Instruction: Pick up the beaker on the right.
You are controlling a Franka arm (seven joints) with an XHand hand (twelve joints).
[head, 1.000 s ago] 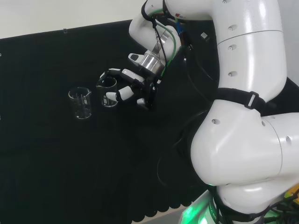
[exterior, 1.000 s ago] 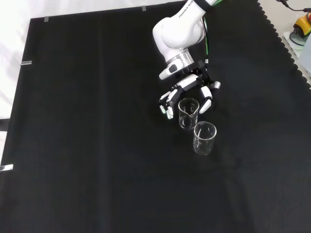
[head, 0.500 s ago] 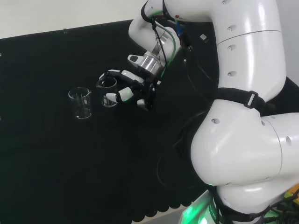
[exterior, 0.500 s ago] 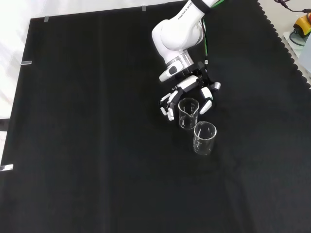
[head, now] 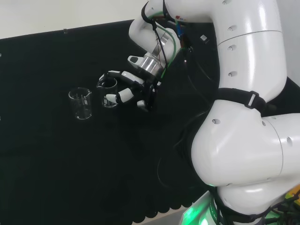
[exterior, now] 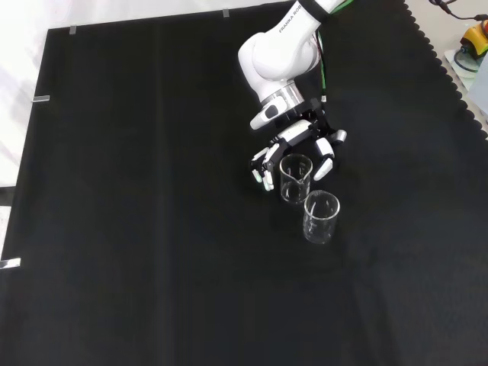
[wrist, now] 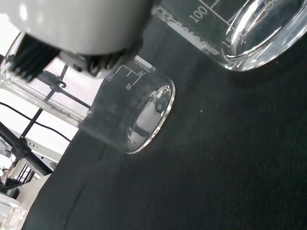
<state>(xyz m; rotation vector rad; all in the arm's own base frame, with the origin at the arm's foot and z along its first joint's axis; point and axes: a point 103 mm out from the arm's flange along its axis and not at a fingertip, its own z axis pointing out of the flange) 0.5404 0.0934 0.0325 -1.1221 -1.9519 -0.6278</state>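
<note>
Hand [exterior: 293, 145] sat against the far beaker [exterior: 295, 178] in the front view, fingers [exterior: 265, 169] curved and spread on either side of it, with the beaker rim in the gap between them. Not clamped: the front view showed the fingers flanking the glass, but contact could not be confirmed. Nothing was lifted; the beaker stood upright on the black cloth [exterior: 152, 229].

Relative to that beaker:
- The 2nd beaker [exterior: 320, 217] stood just beside it, nearer the camera and slightly right in the front view, clear of the hand.
- In the head view the same pair sat side by side: the flanked beaker [head: 108, 92] on the right, at the hand [head: 136, 86], and the other one [head: 80, 103] to its left, apart from it.
- The arm's white link [exterior: 278, 53] came down from above it in the front view.

The wrist view added what the others lacked: both beaker bases resting flat on the cloth, printed graduations on the glass, and both looking empty. The farther beaker [wrist: 127, 115] ran partly under a blurred white part of the hand [wrist: 76, 24]; the other [wrist: 249, 33] sat nearer.
</note>
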